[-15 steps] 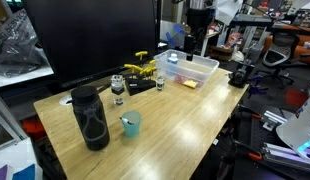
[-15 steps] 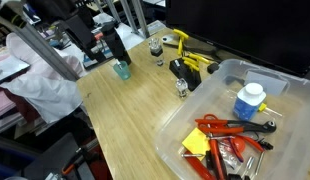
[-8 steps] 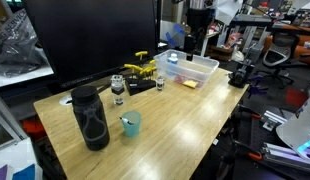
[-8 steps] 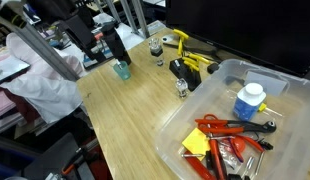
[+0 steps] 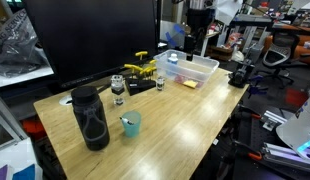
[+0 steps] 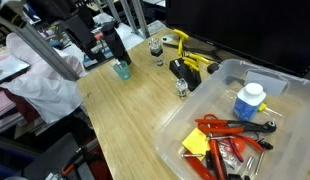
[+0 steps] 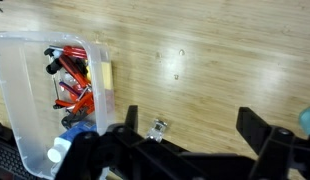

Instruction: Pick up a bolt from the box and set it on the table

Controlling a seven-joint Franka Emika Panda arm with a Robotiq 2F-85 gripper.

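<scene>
The clear plastic box (image 5: 191, 68) stands at the far end of the pale wood table (image 5: 165, 120). It holds red-handled pliers (image 6: 227, 128), a yellow pad and a white-capped blue bottle (image 6: 249, 102). I cannot make out a single bolt among the small metal parts. My gripper (image 5: 202, 46) hangs high over the middle of the table, between the box and the cup. In the wrist view the gripper (image 7: 193, 125) is open and empty over bare table (image 7: 195, 50), with the box (image 7: 25, 110) to its left.
A tall black canister (image 5: 90, 118) and a teal cup (image 5: 130, 124) stand near the front. Small jars (image 5: 118, 88), a black block and a yellow-handled tool (image 5: 145, 68) lie mid-table. One small jar (image 7: 160, 126) shows between my fingers. A large dark screen stands behind.
</scene>
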